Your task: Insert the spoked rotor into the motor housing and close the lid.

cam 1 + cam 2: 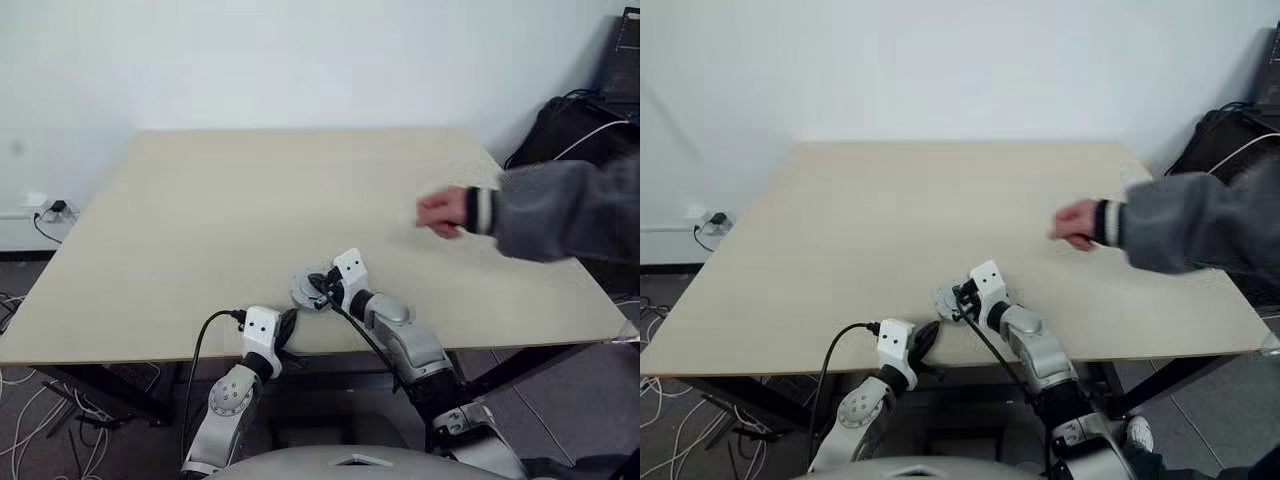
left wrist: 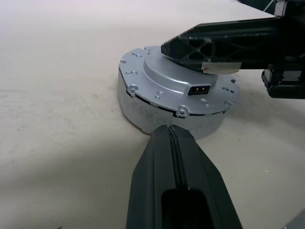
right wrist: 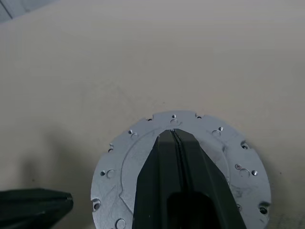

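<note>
Lid (image 2: 177,81) sits on the motor housing (image 2: 143,112), rotor presumably inside; only final seating looks left. Right gripper (image 2: 209,47) closed, empty, pressing on the lid hub. Left gripper (image 2: 174,143) closed, empty, touching the housing wall. Assembly near the surface (image 1: 200,200) edge at 6 o'clock; person's hand (image 1: 445,212) at 2 o'clock, well apart.

Grey lid (image 2: 178,81) flat atop silver motor housing (image 2: 143,112)
</note>
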Controlling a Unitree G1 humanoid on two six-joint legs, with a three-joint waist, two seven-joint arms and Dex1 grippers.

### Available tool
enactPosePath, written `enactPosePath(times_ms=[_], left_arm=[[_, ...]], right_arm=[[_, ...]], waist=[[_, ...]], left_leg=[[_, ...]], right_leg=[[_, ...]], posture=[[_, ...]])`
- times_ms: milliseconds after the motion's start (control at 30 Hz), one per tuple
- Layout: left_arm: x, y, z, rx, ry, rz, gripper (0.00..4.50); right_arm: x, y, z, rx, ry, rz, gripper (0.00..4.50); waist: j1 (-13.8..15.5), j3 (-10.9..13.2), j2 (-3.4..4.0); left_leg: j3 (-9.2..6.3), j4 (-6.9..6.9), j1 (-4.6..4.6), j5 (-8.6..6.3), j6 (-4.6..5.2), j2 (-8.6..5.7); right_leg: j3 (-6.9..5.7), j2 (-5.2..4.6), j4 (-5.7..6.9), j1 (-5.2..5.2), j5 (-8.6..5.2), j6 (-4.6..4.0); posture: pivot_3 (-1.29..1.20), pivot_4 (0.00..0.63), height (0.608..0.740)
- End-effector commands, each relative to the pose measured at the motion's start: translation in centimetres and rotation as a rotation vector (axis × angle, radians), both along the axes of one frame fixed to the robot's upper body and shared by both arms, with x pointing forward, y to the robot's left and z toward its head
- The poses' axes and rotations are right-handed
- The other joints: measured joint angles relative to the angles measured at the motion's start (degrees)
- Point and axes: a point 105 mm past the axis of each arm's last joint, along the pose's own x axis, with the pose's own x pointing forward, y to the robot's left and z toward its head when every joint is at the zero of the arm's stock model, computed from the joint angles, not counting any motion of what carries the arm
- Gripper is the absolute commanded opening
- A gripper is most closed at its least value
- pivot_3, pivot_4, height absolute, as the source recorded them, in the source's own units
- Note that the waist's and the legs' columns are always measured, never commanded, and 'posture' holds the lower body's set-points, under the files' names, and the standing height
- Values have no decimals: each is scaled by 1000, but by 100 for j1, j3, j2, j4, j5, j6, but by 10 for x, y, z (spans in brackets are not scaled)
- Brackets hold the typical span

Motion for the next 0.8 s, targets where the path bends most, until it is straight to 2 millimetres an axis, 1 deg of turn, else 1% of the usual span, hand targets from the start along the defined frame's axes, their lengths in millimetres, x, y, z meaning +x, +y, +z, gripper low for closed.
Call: enactPosePath(times_ms=[33, 133, 267, 400, 467, 567, 800], left_arm=[[5, -2, 17, -17, -67, 2, 0], [4, -2, 16, -17, -66, 1, 0], [4, -2, 16, -19, -66, 1, 0], [4, -2, 16, -19, -67, -1, 0], [4, -3, 15, -19, -66, -3, 0], [4, -3, 14, -21, -64, -7, 0], [4, -4, 11, -22, -57, -17, 0]], right_arm=[[-5, 1, 2, 10, 7, 18, 23], [-5, 2, 25, 82, -54, 29, 23], [-13, -3, 51, 148, -157, 53, 23], [-27, -12, 61, 139, -230, 95, 23], [-37, -18, 64, 135, -253, 118, 23], [-49, -26, 61, 123, -255, 131, 23], [-56, -50, 48, 96, -216, 38, 23]], waist=[[2, -1, -1], [9, 2, -2], [21, 3, 0], [40, 4, -3], [55, 7, -7], [68, 9, -12], [88, 13, -18]], left_leg=[[0, 0, 8, 0, 0, 1], [0, 0, 9, 0, 0, 1], [1, 0, -12, 0, 0, 0], [0, 0, -23, -1, 0, -2], [-1, 0, -24, -1, 1, -2], [1, 0, -24, -1, 2, -2], [2, 1, -17, -1, 1, 0]], right_leg=[[0, 0, 0, 0, -1, 0], [1, 0, 3, -1, -1, 0], [3, 0, 4, -15, 0, -1], [2, -1, 0, -23, 0, -1], [1, -1, -2, -23, 0, 0], [2, -2, -4, -23, -1, 0], [1, -2, 0, -18, -1, 1]], posture=[[0, 0, 740], [0, 0, 740], [0, 0, 740], [0, 0, 740], [0, 0, 740], [0, 0, 740], [0, 0, 740]])
